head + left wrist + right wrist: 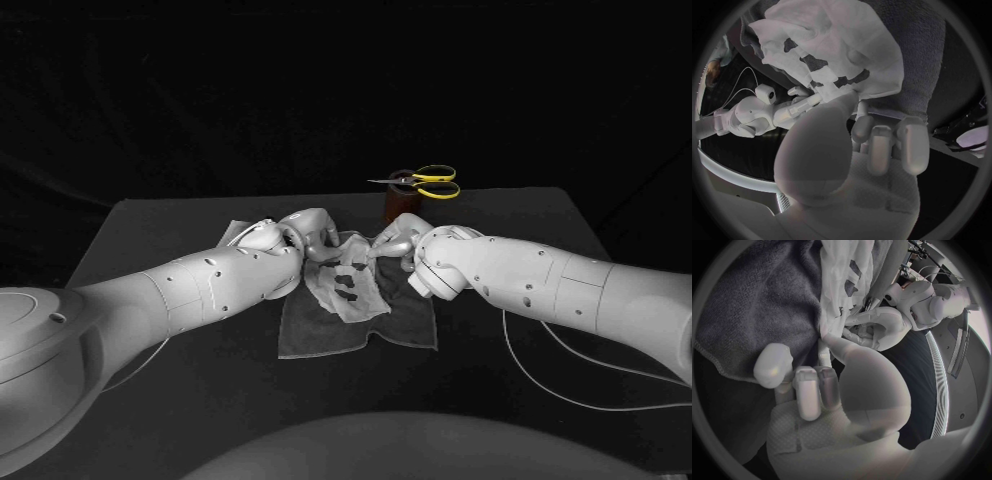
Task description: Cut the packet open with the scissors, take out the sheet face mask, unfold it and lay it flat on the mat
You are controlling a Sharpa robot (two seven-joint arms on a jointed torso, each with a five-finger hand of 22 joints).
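Observation:
The white sheet face mask (348,281), with its eye and mouth holes showing, hangs partly unfolded over the grey mat (404,330). My left hand (296,238) pinches its upper left edge and my right hand (401,240) pinches its upper right edge, the two close together. In the left wrist view, my left hand (873,145) holds the mask (829,50) above the mat (923,65). The right wrist view shows my right hand (817,385) gripping the mask (842,280) beside the mat (761,305). The yellow-handled scissors (423,181) lie across the top of a brown holder (397,206) behind my hands.
A pale flat corner (231,232), perhaps the packet, shows just left of my left hand. Thin white cables (534,370) trail over the table at the right. The black table's far edge (216,200) runs behind the holder.

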